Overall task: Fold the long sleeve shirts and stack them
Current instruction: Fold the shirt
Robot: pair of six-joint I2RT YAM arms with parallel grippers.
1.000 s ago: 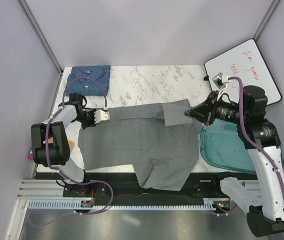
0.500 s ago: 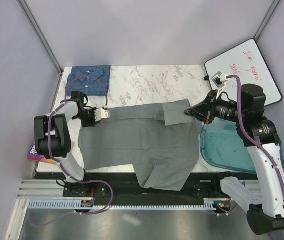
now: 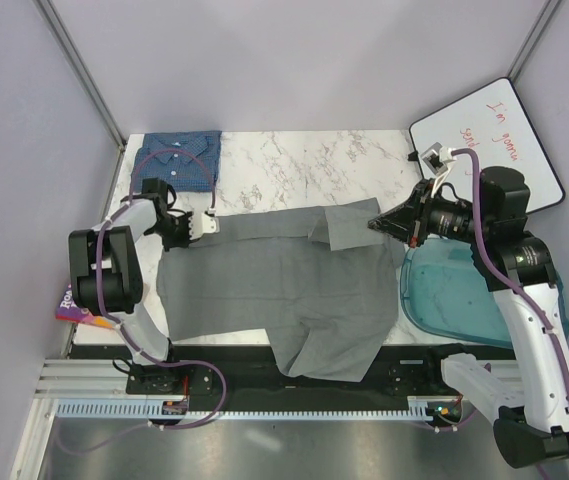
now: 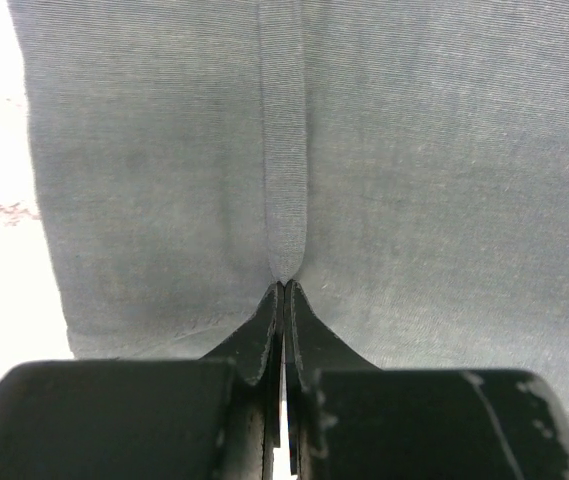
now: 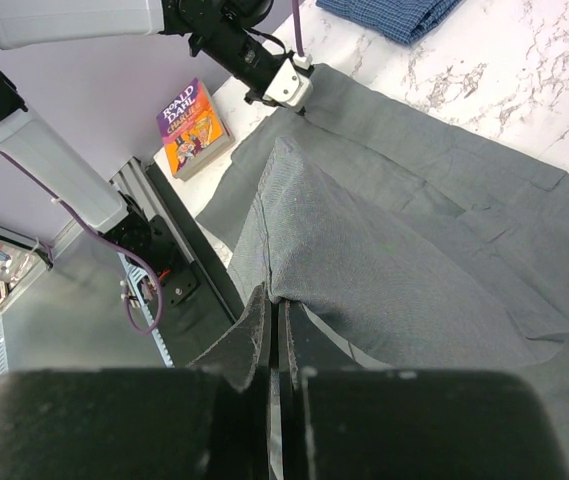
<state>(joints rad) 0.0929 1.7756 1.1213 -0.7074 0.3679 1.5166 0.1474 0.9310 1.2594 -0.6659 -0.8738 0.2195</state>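
L gripper (image 4: 284,285) gripping thin pleat of grey shirt (image 3: 284,280), R gripper (image 5: 276,295) clamping lifted fold; risk: shallow L pinch slipping under pull, fold going skew

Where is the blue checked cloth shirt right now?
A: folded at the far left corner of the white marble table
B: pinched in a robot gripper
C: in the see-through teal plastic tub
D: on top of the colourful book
A: the blue checked cloth shirt lies folded at the far left corner of the white marble table, apart from the spread plain grey cloth shirt.
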